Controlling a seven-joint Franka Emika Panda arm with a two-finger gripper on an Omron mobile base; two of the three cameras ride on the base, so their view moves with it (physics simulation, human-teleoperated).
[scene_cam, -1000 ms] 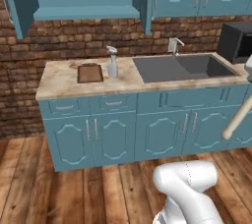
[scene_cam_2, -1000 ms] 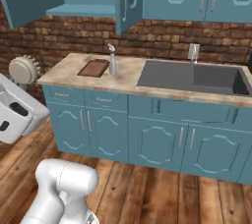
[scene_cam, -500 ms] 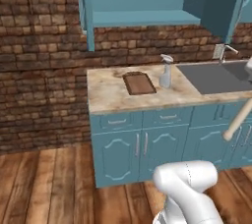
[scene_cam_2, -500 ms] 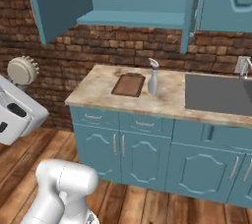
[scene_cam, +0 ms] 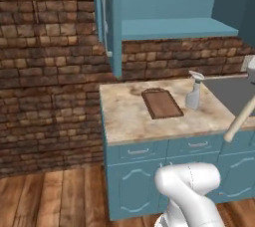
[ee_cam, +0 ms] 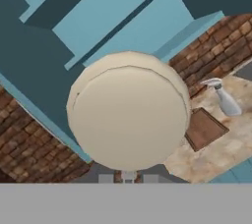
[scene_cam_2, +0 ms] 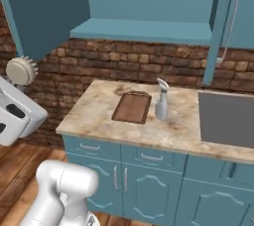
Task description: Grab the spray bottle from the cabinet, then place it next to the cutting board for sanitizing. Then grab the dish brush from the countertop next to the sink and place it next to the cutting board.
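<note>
The slim pale grey-white plastic spray bottle (scene_cam: 193,93) stands upright on the beige-and-brown marbled stone countertop (scene_cam: 127,119), long axis vertical. It sits just beside the long edge of the dark brown rectangular wooden cutting board (scene_cam: 161,103), on the side nearer the dark grey sunken sink (scene_cam_2: 227,119). In the right base view its white trigger nozzle points left, over the board; bottle and board look apart, but the gap is too slight to judge with certainty. The board lies flat, its long axis running from the counter's front edge toward the brick wall (scene_cam: 50,66).

The small dish brush with a pale beige stick handle and round whitish head (scene_cam_2: 21,71) is off the countertop, raised in the air to the left of the counter in the right base view. Its round head is uppermost, at about the level of the shelf in the teal-blue wall cabinet (scene_cam_2: 144,29). In the left base view its handle slants down to the left at the right edge of the frame. In the hand view the round head faces the camera directly.

The gripper (ee_cam: 128,176) is closed on the brush handle, which rises from between its dark fingertips, so it holds the brush.

The cabinet doors stand open.
</note>
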